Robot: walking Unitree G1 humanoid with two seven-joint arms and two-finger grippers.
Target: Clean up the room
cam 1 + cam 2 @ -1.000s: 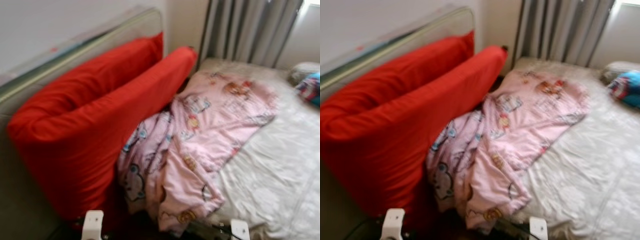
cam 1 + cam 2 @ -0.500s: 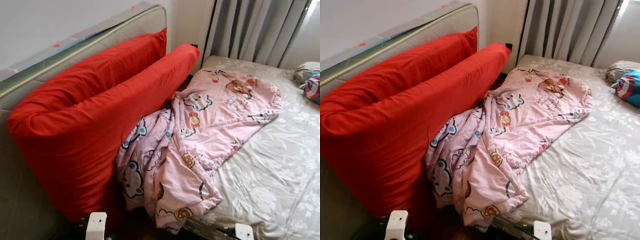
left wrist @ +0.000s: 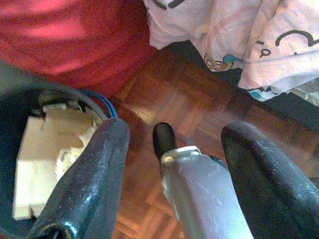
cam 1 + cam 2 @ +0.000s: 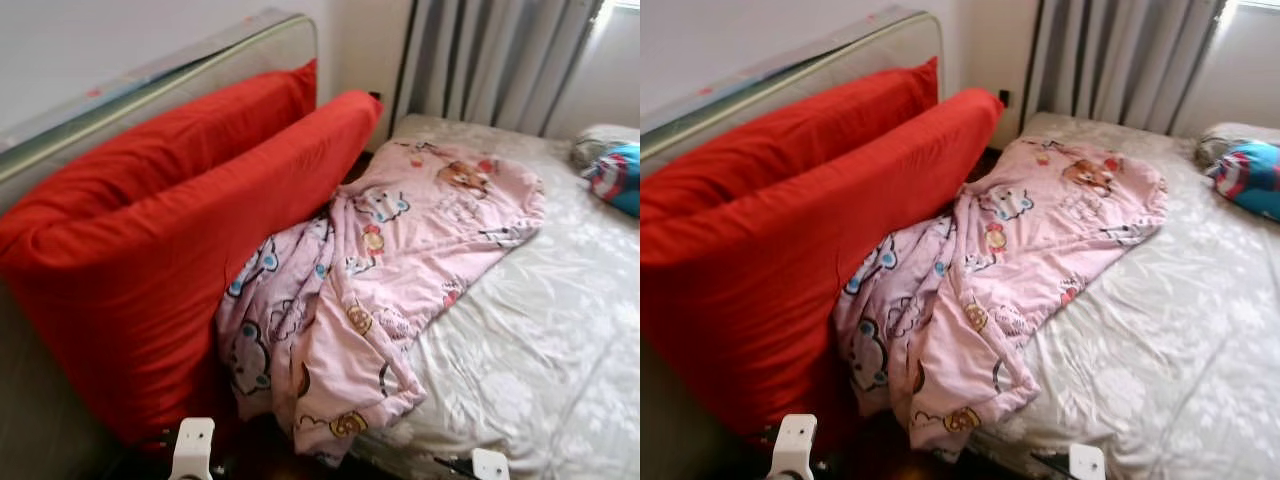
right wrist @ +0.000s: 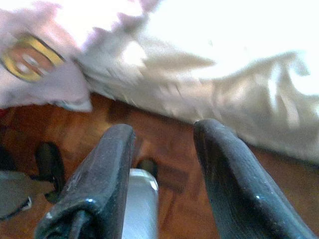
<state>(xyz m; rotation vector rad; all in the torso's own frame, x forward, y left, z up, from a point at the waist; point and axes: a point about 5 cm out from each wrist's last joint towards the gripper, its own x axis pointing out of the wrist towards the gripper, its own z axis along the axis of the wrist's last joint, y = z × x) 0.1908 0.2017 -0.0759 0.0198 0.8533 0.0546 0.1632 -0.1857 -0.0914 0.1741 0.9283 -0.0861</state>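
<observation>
A pink cartoon-print blanket [image 4: 380,270] lies rumpled across the near corner of the bed [image 4: 540,330], one end spilling over the mattress edge toward the parquet floor [image 3: 169,99] and its side pressed against one long, folded red cushion [image 4: 170,240] that leans on the padded headboard [image 4: 150,85]. Grey curtains [image 4: 490,60] hang behind the bed, and a blue patterned pillow [image 4: 618,175] sits at its far side. Both arms hang low over the floor by the bed's edge: the left gripper [image 3: 174,144] and the right gripper [image 5: 164,149] each have their fingers spread apart, empty.
</observation>
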